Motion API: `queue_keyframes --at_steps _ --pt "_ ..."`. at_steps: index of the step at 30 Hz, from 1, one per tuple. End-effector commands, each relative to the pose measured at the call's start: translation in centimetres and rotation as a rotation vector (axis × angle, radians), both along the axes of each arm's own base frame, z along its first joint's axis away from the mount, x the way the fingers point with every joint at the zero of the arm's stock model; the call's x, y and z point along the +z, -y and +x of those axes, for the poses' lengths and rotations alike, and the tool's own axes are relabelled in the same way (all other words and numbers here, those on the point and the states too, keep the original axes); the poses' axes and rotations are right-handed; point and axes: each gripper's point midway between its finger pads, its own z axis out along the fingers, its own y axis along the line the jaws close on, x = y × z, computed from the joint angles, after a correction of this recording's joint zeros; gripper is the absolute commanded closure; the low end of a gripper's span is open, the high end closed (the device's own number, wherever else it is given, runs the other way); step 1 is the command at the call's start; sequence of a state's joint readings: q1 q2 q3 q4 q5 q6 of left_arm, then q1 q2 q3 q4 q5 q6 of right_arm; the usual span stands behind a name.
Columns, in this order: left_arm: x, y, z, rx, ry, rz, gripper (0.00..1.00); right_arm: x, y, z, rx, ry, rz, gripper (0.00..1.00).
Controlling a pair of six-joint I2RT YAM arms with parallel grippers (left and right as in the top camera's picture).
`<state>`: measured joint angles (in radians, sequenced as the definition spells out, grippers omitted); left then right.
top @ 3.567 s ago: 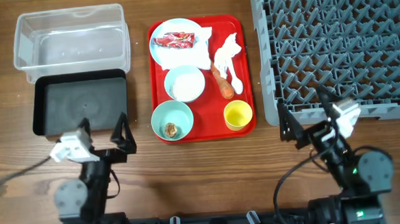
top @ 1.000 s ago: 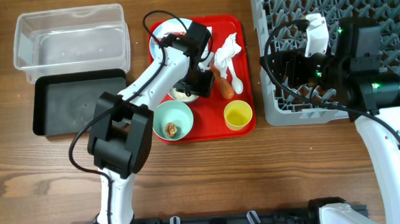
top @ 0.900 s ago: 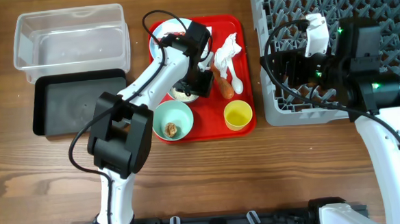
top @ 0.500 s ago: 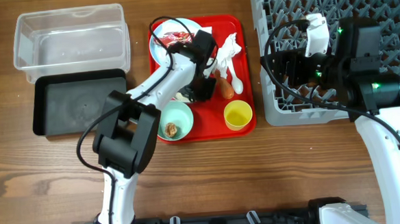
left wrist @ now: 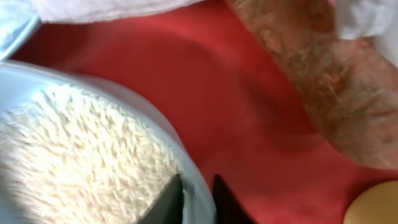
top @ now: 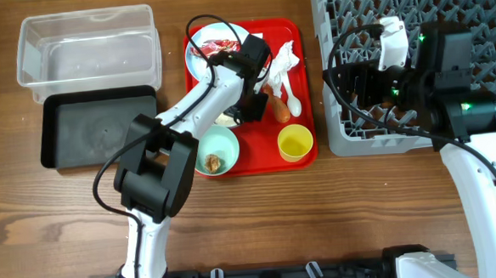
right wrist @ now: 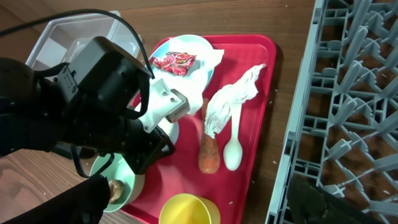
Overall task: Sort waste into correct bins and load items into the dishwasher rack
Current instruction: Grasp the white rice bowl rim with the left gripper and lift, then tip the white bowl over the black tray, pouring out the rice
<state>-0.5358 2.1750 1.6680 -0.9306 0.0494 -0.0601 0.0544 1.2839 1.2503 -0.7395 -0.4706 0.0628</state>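
Observation:
My left gripper (top: 245, 112) is shut on the right rim of the pale blue bowl (left wrist: 189, 177), which is full of white rice (left wrist: 74, 155). One finger is inside the rim and one outside. The bowl sits on the red tray (top: 302, 34) beside the orange carrot (top: 277, 105), white spoon (top: 292, 104) and crumpled napkin (top: 282, 60). The red wrapper (top: 218, 47) lies on the blue plate (top: 200, 61). A mint-green bowl (top: 218, 145) holds a brown lump (top: 213, 161). The yellow cup (top: 295, 142) stands at the tray's front right. My right gripper (top: 364, 86) hangs open at the left edge of the grey rack (top: 422, 53).
The clear bin (top: 90, 49) stands at the back left, with the black bin (top: 99, 130) in front of it. The left arm and its cable stretch over the tray's left half. Bare wooden table lies in front of the tray.
The left gripper has moved far across and down to the tray and closed on the rice bowl's rim. The right arm has moved further back.

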Motion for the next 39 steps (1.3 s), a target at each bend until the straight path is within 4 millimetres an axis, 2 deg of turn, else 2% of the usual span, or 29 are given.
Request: queue_keyframes --at_steps 1,10,14,22,28,33,34,39 --pt "-0.2 -0.1 0.2 0.009 0.002 -0.003 0.8 0.8 0.1 0.4 0.001 0.027 -0.01 0.06" --pt "0.1 0.6 1.9 0.012 0.079 -0.027 0.86 0.8 0.1 0.4 0.001 0.031 -0.011 0.06" --pt "0.2 0.7 2.3 0.013 0.092 -0.029 0.96 0.8 0.2 0.5 -0.002 0.032 -0.013 0.05" --pt "0.6 0.2 2.7 0.021 0.115 -0.013 0.96 0.9 0.2 0.5 -0.002 0.036 -0.013 0.05" --pt "4.2 -0.1 2.6 0.053 0.149 -0.041 0.96 1.0 0.2 0.6 -0.002 0.043 -0.012 0.06" --pt "8.6 -0.6 1.8 0.105 0.174 -0.084 0.96 1.0 0.2 0.7 -0.002 0.045 -0.013 0.05" --pt "10.2 -0.9 1.2 0.123 0.17 -0.112 0.96 1.0 0.2 0.7 -0.005 0.045 -0.015 0.05" --pt "13.5 -2.5 0.1 0.198 0.119 -0.228 0.96 1.0 0.4 0.8 -0.016 0.047 -0.025 0.05"
